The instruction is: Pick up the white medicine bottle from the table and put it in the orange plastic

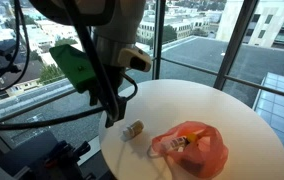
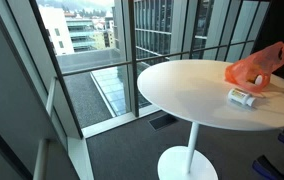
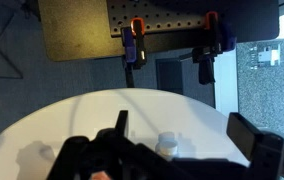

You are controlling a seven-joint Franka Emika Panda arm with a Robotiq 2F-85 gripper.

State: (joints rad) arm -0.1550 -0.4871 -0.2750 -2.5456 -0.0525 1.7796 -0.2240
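Above the table's edge: my gripper (image 1: 114,112), fingers spread wide, holding nothing.

Below it, between the fingers in the wrist view: white medicine bottle (image 3: 167,146), on its side on the table (image 1: 237,105), near the edge. Its long axis looks roughly parallel to that edge in an exterior view (image 2: 243,97). I judge a near-straight descent is needed.

Just beside the bottle: orange plastic bag (image 1: 194,148), crumpled.
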